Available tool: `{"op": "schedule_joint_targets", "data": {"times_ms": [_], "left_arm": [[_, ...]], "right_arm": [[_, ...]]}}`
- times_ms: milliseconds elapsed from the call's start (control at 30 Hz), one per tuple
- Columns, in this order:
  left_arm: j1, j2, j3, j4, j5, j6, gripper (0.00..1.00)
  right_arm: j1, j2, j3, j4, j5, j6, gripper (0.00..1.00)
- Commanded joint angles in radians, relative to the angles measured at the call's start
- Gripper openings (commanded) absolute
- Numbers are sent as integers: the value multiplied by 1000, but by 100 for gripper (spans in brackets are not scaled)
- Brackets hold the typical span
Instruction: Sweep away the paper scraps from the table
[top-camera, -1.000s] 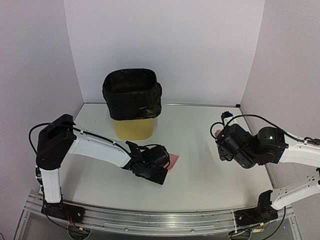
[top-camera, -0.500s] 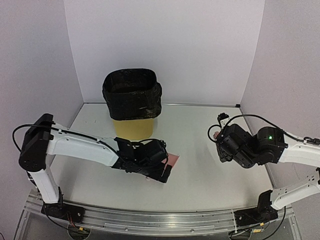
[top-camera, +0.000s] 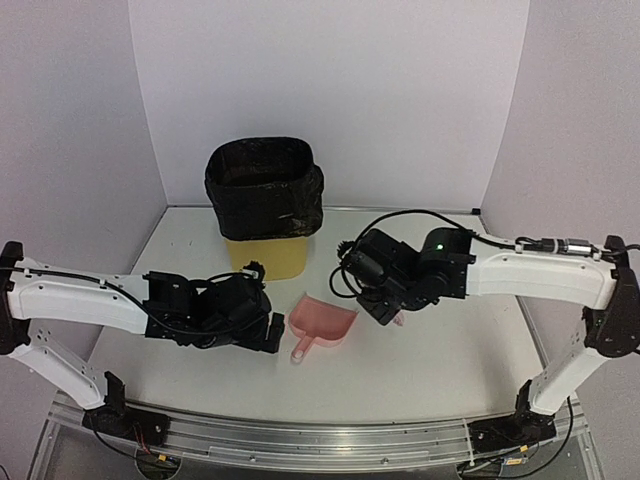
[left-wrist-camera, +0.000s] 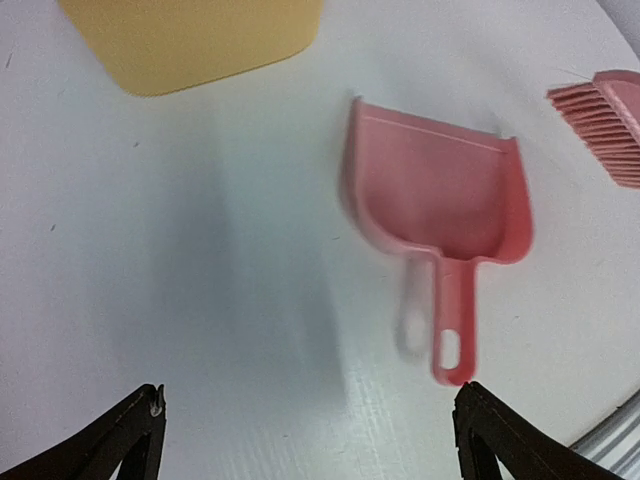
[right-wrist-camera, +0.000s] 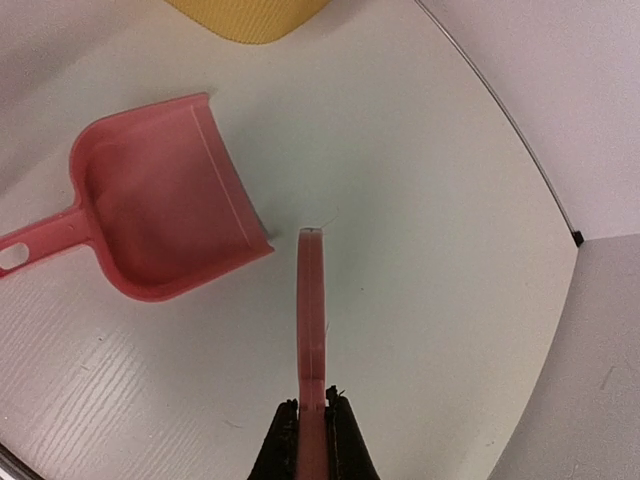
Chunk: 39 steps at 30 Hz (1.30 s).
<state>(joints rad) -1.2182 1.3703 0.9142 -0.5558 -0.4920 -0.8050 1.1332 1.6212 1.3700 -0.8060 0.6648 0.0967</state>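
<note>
left gripper (left-wrist-camera: 310, 405) spread wide, holding nothing, just beside the pink dustpan (top-camera: 325, 322) lying flat on the table (top-camera: 430, 350). right gripper (right-wrist-camera: 313, 428) pinched on the pink brush (right-wrist-camera: 312, 300) handle. From above the brush is mostly hidden behind that gripper. bin (top-camera: 265, 190) interior too dark to read.

Pink dustpan (top-camera: 325, 320), pink brush (right-wrist-camera: 311, 320), yellow bin (top-camera: 268, 258), black bin liner (top-camera: 262, 190), white table (top-camera: 430, 350), silver front rail (top-camera: 320, 438)

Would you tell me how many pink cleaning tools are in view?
2: the dustpan lies flat on the table; the brush is held in the right gripper. None seems hidden.
</note>
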Motion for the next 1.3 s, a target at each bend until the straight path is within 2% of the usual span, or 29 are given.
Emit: {"op": "schedule_joint_targets", "data": {"times_ms": [0,233,500,833,1067,1267], "left_arm": [[93,-174,-143,6,10,-89,100],[121,-343,-259,-34,-11,-157,100],[121,-370,-295,-76,-7,-210,100],[121,-406,-323,-87,-9,-232,100],[121,-425,-336,-97,-16,-253,100],[121,-455,-357,-104,-18,-278,100]], "right_arm": [[6,140,144,54,-135,-163,0],[5,308,294,105,-111,-295,0],[5,444,399,126,-57,-343,0],[18,462,437,166,91,-434,0],[29,475,465,212,58,-522,0],[33,484,429,224,-61,-585,0]]}}
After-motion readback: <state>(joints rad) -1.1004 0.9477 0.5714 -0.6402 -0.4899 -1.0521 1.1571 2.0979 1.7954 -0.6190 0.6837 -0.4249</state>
